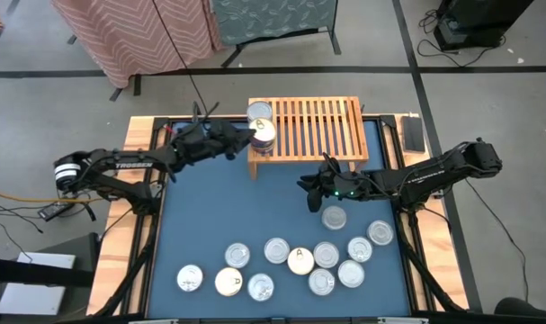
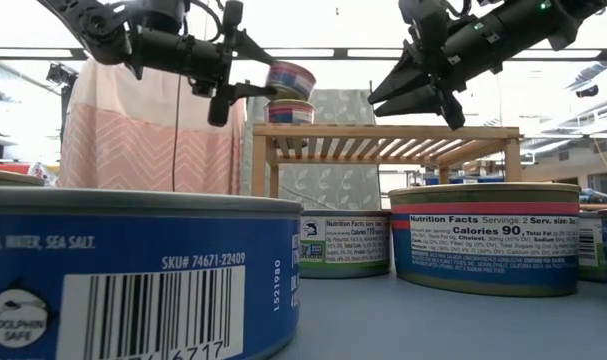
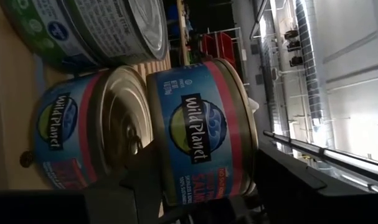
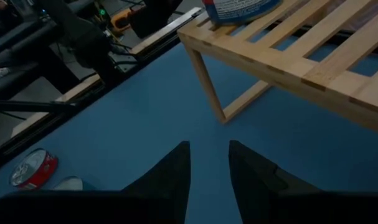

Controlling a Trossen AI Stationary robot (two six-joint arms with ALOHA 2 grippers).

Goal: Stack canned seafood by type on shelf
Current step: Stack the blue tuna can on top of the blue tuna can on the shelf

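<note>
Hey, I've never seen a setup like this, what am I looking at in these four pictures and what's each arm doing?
Two dark robot arms work at a blue table. One picture looks straight down, one looks level across the tabletop, and two come from cameras on the arms' wrists. A low wooden shelf stands at the table's far side with cans at its left end. About a dozen loose cans lie on the near half of the table. The left claw holds a blue and red can just above another can on the shelf. The right claw hovers over the table in front of the shelf, slightly open and holding nothing.
</note>
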